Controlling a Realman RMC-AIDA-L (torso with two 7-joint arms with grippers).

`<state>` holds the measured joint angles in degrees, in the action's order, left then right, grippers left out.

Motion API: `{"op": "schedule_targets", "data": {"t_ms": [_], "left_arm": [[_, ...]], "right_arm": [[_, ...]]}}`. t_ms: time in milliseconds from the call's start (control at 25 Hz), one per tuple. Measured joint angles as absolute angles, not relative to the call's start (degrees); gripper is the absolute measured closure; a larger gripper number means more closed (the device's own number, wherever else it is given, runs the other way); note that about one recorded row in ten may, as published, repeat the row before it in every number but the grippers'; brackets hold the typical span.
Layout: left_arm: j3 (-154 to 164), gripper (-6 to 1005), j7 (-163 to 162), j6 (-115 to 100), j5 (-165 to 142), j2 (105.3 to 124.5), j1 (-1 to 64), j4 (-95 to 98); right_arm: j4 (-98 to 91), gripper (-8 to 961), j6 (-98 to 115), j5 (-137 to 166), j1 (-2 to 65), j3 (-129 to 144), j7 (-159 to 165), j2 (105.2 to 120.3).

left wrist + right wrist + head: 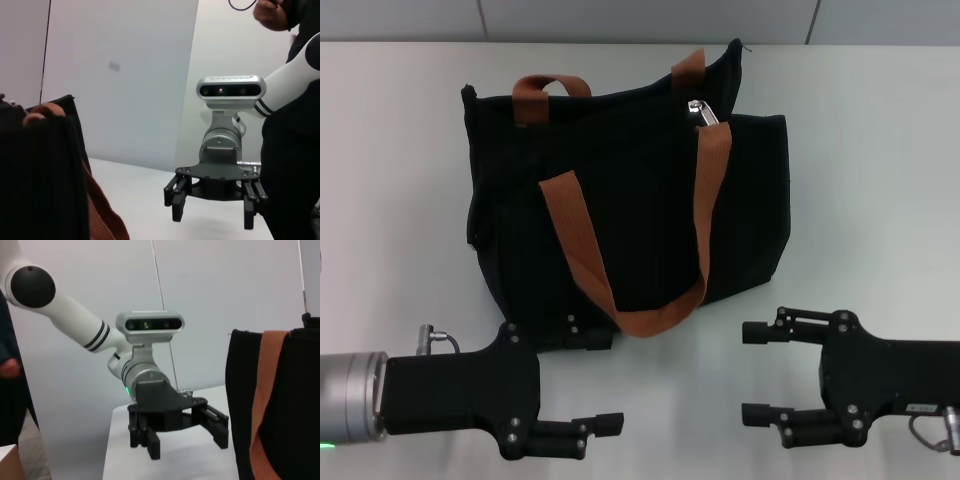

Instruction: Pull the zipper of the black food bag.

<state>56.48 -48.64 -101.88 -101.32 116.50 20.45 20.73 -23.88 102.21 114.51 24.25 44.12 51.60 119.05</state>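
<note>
The black food bag lies on the white table, its two orange-brown handles draped over it. The silver zipper pull sits near the bag's top edge, toward its right end. My left gripper rests open at the bag's near left corner, its upper finger close to the fabric. Apart from the bag, my right gripper is open at the near right, facing the left one. The left wrist view shows the right gripper beyond the bag. In the right wrist view, the left gripper appears beside the bag.
The white table has bare surface left and right of the bag and between the grippers. A wall runs along the far edge. A person in dark clothing stands close to the table in the wrist views.
</note>
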Motion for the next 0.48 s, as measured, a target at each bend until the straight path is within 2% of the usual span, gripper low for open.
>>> {"op": "schedule_targets", "data": {"t_ms": [120, 480], "left_arm": [[56.4, 187, -49.0, -101.8, -102.0, 115.82, 21.3, 20.7], [56.5, 187, -49.7, -102.3, -102.8, 115.68, 22.0, 20.8]], "right_arm": [[-22.5, 174, 101.4, 114.7, 24.3, 44.1, 49.7, 119.07], [-20.8, 174, 100.5, 115.3, 24.4, 44.1, 48.0, 119.18]]}}
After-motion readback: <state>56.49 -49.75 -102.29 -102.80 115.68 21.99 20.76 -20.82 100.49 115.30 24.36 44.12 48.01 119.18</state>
